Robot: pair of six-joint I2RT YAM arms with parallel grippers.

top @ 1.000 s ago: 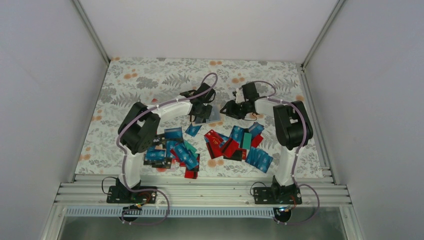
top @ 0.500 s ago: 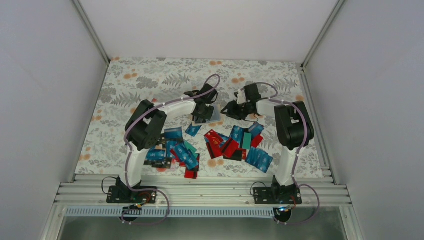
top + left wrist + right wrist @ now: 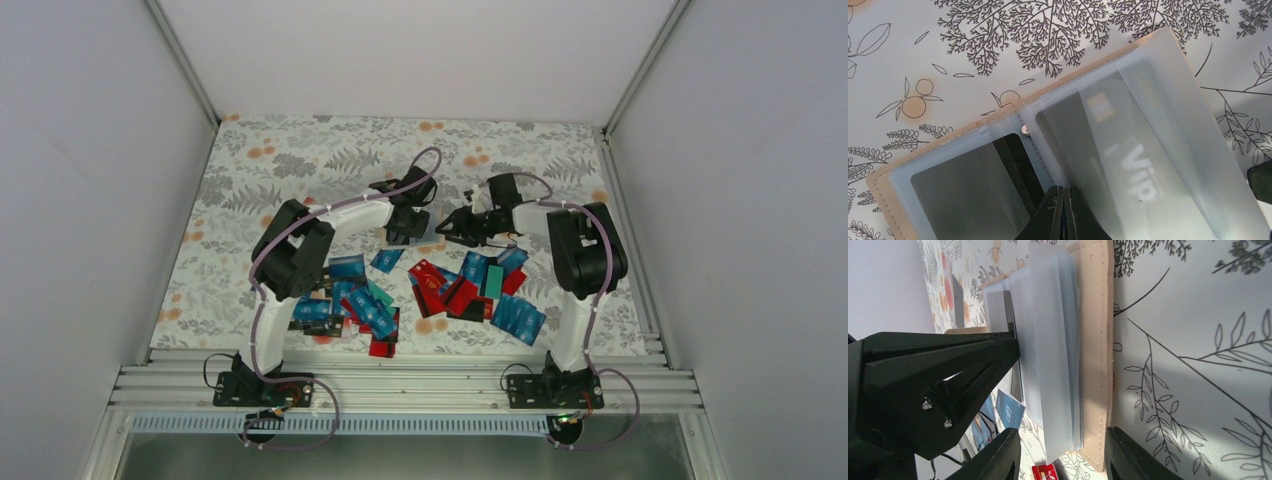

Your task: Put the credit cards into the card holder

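Near the middle of the tabletop (image 3: 300, 160), the card holder (image 3: 1088, 125) lies open with its frosted sleeves fanned, one sleeve showing a card marked VIP (image 3: 1140, 172); the left tool (image 3: 1064, 192) is closed, its tips touching the fold, though I cannot tell if a sleeve is pinched between them. At the holder's edge the right tool (image 3: 1062, 440) stands open, one finger toward each side; the credit cards (image 3: 440, 290) lie scattered nearer the arm bases.

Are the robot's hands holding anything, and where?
The left hand looks pinched shut on the card holder, at a clear sleeve near its middle fold. The right hand is open around its edge, gripping nothing.
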